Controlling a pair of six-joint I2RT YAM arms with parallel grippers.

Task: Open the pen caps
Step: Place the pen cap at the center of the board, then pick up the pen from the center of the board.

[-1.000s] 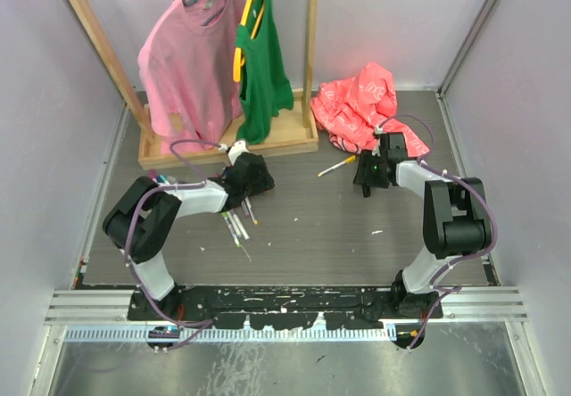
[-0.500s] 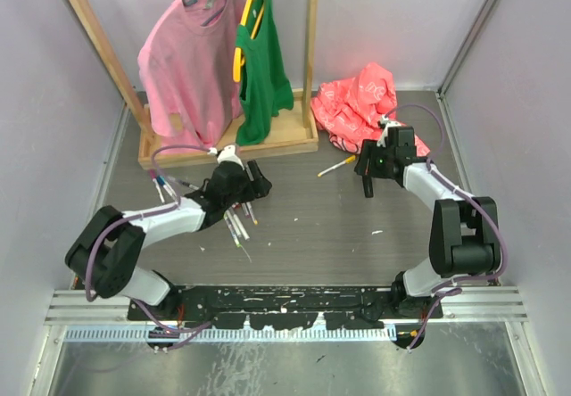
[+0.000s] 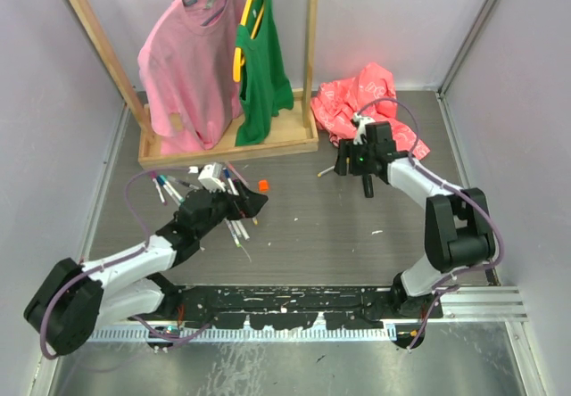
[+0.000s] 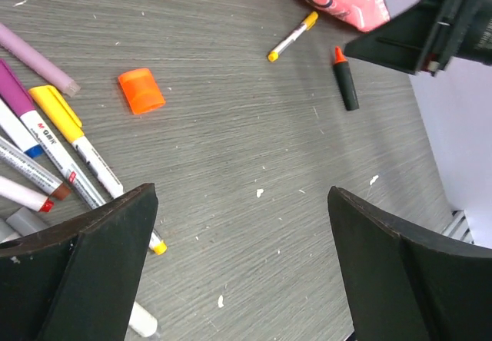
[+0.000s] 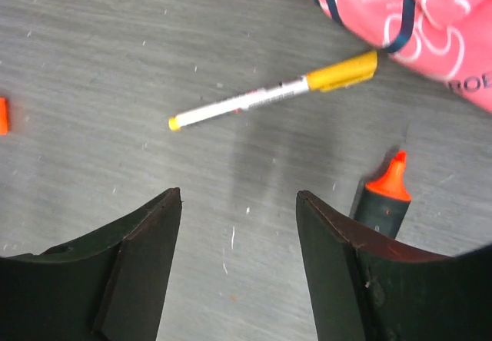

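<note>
A loose orange pen cap (image 3: pixel 264 185) (image 4: pixel 141 91) lies by itself on the grey table. My left gripper (image 3: pixel 252 202) (image 4: pixel 242 203) hovers just near of it, open wide and empty. Several white-barrelled pens (image 3: pixel 234 225) (image 4: pixel 73 145) with coloured caps lie to its left. A stubby black highlighter (image 3: pixel 368 186) (image 4: pixel 346 80) (image 5: pixel 384 199) lies uncapped, its orange tip bare. My right gripper (image 3: pixel 344 162) (image 5: pixel 238 199) is open and empty, the highlighter just outside its right finger. A yellow-capped pen (image 4: pixel 292 37) (image 5: pixel 273 95) lies ahead of it.
A crumpled pink plastic bag (image 3: pixel 366 102) (image 5: pixel 415 18) sits behind the right gripper. At the back left stands a wooden clothes rack (image 3: pixel 227 146) with a pink shirt (image 3: pixel 187 61) and a green one (image 3: pixel 263 66). More pens (image 3: pixel 165 185) lie at far left.
The left gripper opened wide and pulled back toward the near left, leaving the orange cap on the table. The right gripper opened and shifted left; the highlighter now lies free.
</note>
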